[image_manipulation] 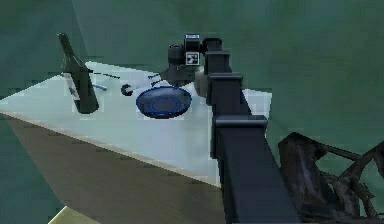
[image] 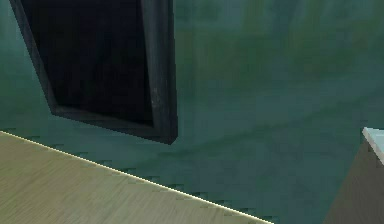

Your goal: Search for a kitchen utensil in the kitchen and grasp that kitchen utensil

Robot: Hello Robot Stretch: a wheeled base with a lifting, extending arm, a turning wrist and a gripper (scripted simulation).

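A thin dark item (image_manipulation: pixel 108 73), too slight to name, lay on the pale counter (image_manipulation: pixel 60 115) beside the dark bottle (image_manipulation: pixel 78 78), with a small dark ball (image_manipulation: pixel 125 90) near it. A blue plate (image_manipulation: pixel 163 102) sat to their right. The gripper (image_manipulation: pixel 172 68) showed near the plate's far rim, and whether it held anything could not be told. Ahead, a dark framed panel (image: pixel 105 65) stood against the teal wall (image: pixel 280 90).

Both views are dim. In the forward view the wall (image: pixel 280 90) lies in shade, and the tan patch (image: pixel 60 185) at lower left catches more light. In the arm side view the surface (image_manipulation: pixel 120 125) is brightest on top, with its front face shaded.
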